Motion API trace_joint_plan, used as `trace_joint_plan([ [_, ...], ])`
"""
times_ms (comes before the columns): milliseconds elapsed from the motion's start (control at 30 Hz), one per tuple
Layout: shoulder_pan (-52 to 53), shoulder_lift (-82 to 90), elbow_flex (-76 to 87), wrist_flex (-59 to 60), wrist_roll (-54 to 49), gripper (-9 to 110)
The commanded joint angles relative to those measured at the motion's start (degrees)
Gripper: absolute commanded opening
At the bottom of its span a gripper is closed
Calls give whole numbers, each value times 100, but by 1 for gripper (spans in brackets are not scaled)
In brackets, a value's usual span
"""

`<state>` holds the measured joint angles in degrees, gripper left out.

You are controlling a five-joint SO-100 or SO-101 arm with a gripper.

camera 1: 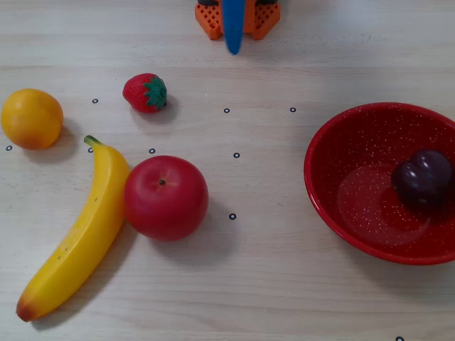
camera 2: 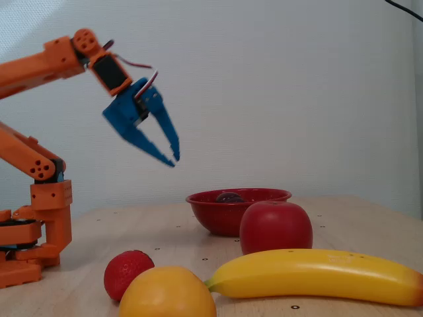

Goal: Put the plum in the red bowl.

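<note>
While the plum [camera 1: 424, 177] lies inside the red bowl [camera 1: 341, 149], against its right wall in the fixed view from above, the blue gripper [camera 2: 173, 159] hangs high in the air well apart from it, near the arm's base [camera 1: 213, 18], fingers nearly together and empty.

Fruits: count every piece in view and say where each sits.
5. Orange far left; strawberry up top; banana touching the apple; plum inside the red bowl. None seems hidden.
</note>
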<state>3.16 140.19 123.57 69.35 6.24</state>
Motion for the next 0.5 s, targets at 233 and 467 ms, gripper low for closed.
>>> trace_joint_plan([
  [233, -281, 1793, 1811, -896, 246, 0],
  [467, -149, 3296, 3489, -1644, 246, 0],
])
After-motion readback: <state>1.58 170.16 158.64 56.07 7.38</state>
